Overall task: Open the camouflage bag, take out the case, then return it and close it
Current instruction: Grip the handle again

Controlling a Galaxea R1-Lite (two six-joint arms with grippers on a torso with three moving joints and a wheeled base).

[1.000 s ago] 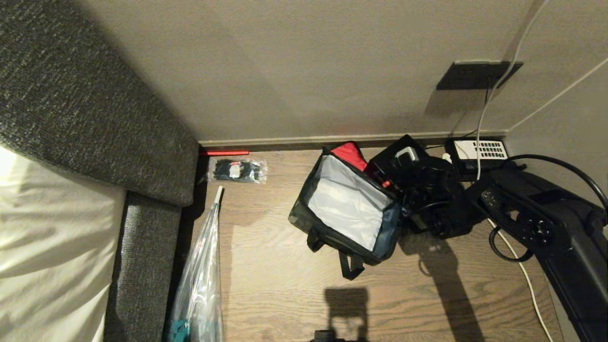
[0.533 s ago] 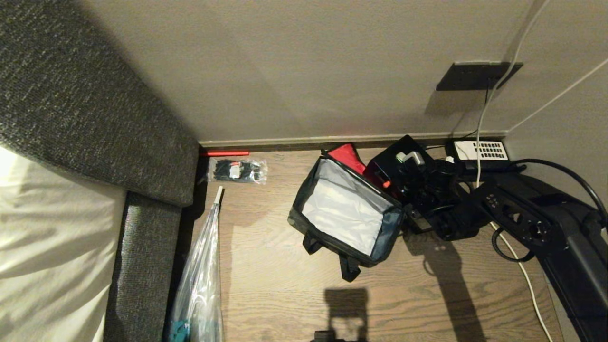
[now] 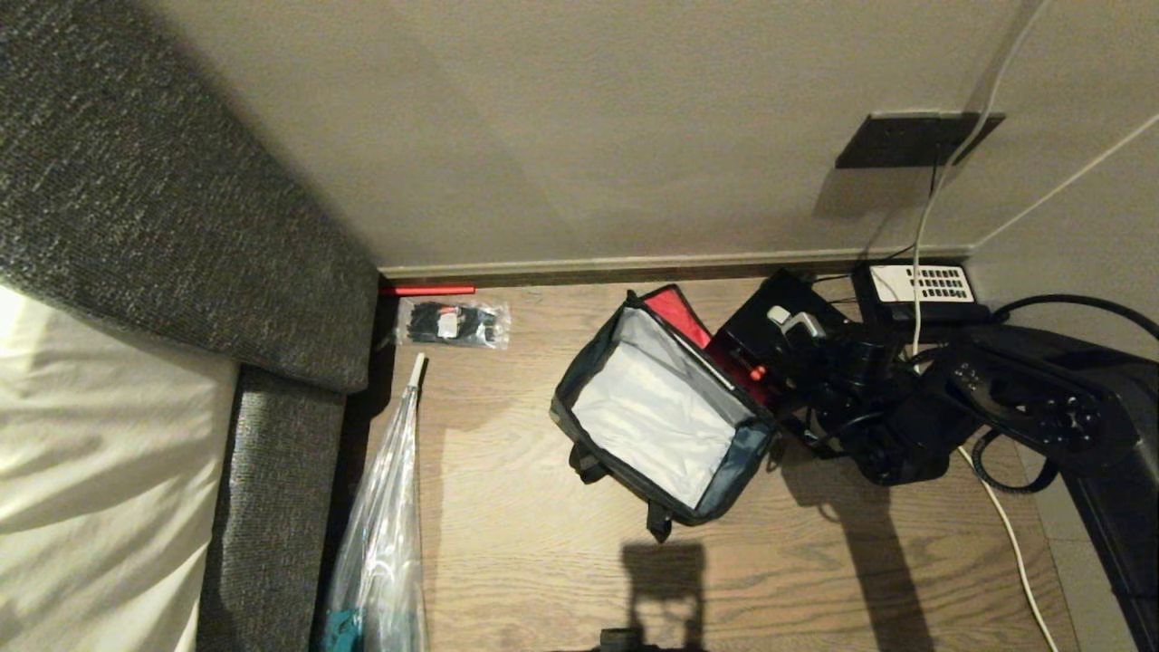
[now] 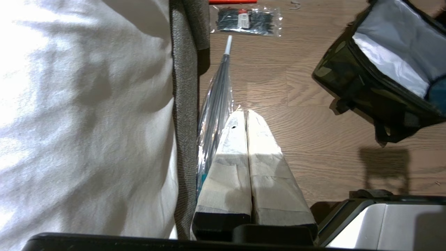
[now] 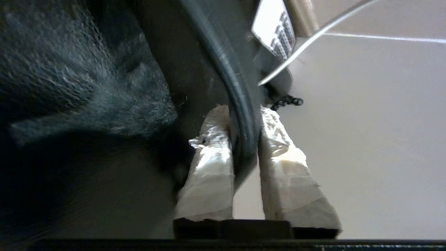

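Two taped fingers [image 5: 275, 153] of the right gripper [image 5: 244, 139] clamp the rounded edge of the black case [image 3: 770, 312], right of centre in the head view. The case stands tilted just right of the open camouflage bag [image 3: 656, 407], against its red lid lining [image 3: 679, 308], on the wooden floor [image 3: 543, 561]. The left gripper [image 4: 246, 115] hangs clenched and empty over the floor.

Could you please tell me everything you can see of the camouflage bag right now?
The camouflage bag is a boxy soft fabric bag in dark green and black camouflage with black straps. It stands open on the wooden floor, turned at an angle to the wall, showing an empty silvery-grey lining. Its red-lined lid is flipped back, and the black case lies against it. The right gripper is clamped on the case's edge.
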